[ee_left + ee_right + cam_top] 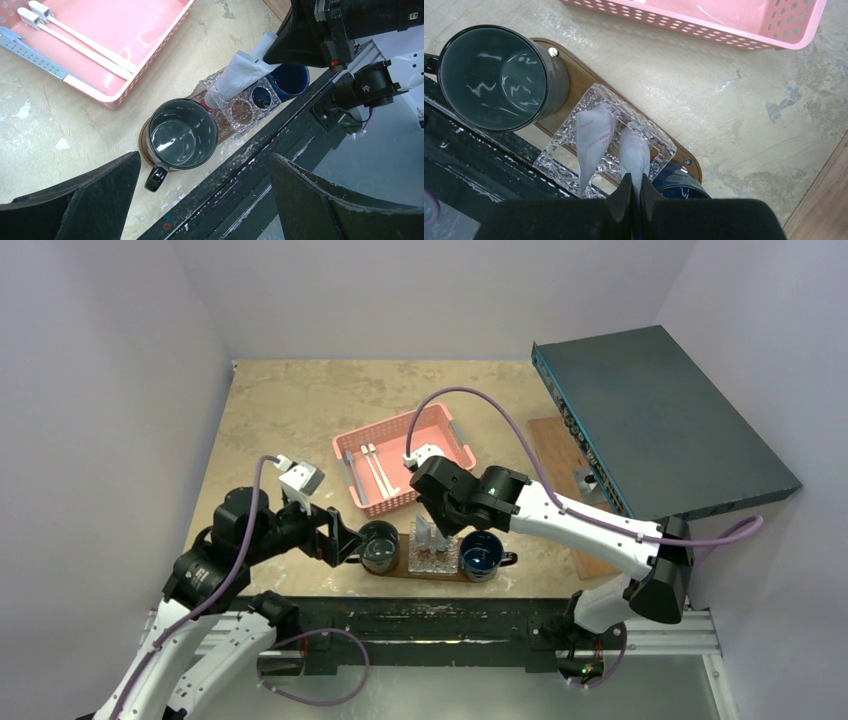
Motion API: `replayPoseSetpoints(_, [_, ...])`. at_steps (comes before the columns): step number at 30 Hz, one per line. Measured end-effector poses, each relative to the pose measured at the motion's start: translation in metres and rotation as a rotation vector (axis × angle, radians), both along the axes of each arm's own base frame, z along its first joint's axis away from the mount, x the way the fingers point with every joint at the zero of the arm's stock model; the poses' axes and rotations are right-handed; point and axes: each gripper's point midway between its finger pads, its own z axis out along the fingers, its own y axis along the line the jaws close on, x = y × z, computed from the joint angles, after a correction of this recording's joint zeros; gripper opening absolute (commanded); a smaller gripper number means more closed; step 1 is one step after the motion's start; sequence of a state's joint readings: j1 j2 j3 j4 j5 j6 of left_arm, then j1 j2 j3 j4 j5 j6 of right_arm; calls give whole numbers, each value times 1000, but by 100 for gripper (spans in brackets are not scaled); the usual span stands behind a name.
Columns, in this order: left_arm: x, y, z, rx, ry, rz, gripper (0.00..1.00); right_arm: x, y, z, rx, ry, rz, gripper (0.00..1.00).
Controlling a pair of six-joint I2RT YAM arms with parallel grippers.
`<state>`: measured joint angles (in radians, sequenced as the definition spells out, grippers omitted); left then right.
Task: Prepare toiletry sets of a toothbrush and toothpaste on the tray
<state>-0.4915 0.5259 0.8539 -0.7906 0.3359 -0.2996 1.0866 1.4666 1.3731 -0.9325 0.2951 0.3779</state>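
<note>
Beige tabletop (pixel 300 410): R gripper (pixel 633 192) pinches toothpaste tube (pixel 634 152) upright in clear holder (pixel 559 150) mid tray (pixel 576 67); L gripper (pixel 204 165) spread wide, near black mug (pixel 182 135) at tray's left end

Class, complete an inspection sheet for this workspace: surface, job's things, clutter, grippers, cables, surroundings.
Surface: beige marbled table, white scuffs.
Job's things: dark tray at near edge; two toothpaste tubes stand in glass holder on it; two toothbrushes lie in pink basket.
Clutter: black mug and blue mug at tray's ends; grey strip in basket.
Grippers: left gripper open near black mug; right gripper shut on one tube.
Cables: purple cable arcs above right arm.
Surroundings: dark box tilted above pale board, right; plain walls.
</note>
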Motion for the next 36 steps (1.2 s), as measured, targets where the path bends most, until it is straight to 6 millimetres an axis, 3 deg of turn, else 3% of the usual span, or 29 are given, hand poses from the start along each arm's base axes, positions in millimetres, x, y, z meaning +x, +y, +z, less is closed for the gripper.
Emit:
replayPoseSetpoints(9, [1, 0, -1, 4, 6, 0, 100, 1, 2, 0, 5, -5, -1, 36])
replayPoseSetpoints(13, [2, -1, -3, 7, 12, 0, 100, 2, 2, 4, 9, -12, -4, 44])
replayPoseSetpoints(17, [2, -1, -4, 10, 17, 1, 100, 9, 7, 22, 39, -52, -18, 47])
replayPoseSetpoints(23, [4, -1, -5, 17, 23, 7, 100, 25, 17, 65, 111, -141, -34, 48])
replayPoseSetpoints(28, [6, 1, -6, 23, 22, 18, 100, 45, 45, 92, 155, -202, -25, 48])
replayPoseSetpoints(32, [7, 2, -7, 29, 21, 29, 100, 64, 69, 87, 143, -206, -11, 48])
replayPoseSetpoints(36, [9, 5, -7, 36, 17, 45, 100, 88, 88, 65, 109, -180, -2, 48])
